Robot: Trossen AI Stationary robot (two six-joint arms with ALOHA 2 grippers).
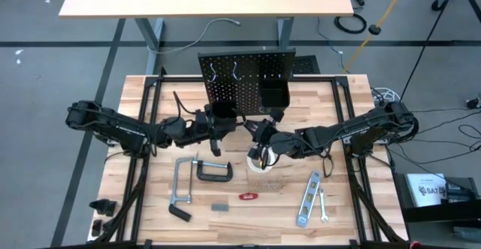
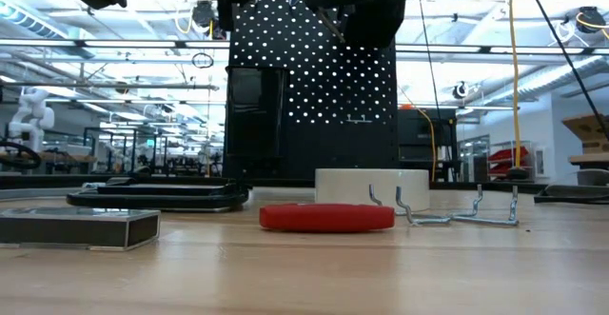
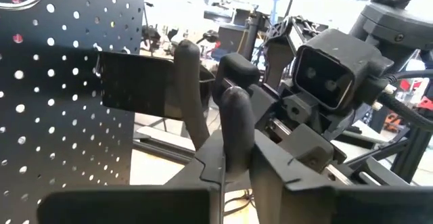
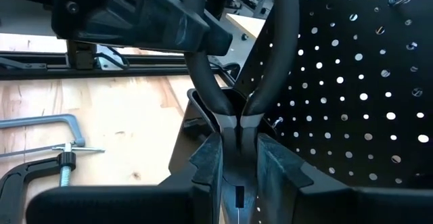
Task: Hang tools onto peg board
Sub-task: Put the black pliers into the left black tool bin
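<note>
Evidently a hand-over was under way right in front of the peg board [image 1: 225,91]. The right gripper [image 4: 238,139] was clamped on the black pliers [image 4: 283,55] where the two handles meet, and the handles stuck out from it toward the other arm. The left gripper [image 3: 235,149] had its fingers pressed on either side of one handle's rounded end, so as far as I could judge both arms had hold of the same tool at once. It hung in the air between them, just on the near side of the board's left bin [image 1: 222,110], well off the table [image 1: 150,98].

To my eye the next move called for one arm to let go cleanly, without tugging the pliers askew. Then the other would have to carry them up to a hook [image 1: 235,70] on the far, upper part of the board.

The pliers looked plain black, with long curved handles in a smooth, rubbery-looking sleeve, and their nose was hidden inside the right gripper.

Nearer on the table lay the grey hacksaw, the C-clamp [image 1: 214,171], the white tape roll [image 1: 261,162], the red-handled tool [image 1: 249,196], the level [image 1: 308,198] and the small wrench [image 1: 323,205], none of them hung.
</note>
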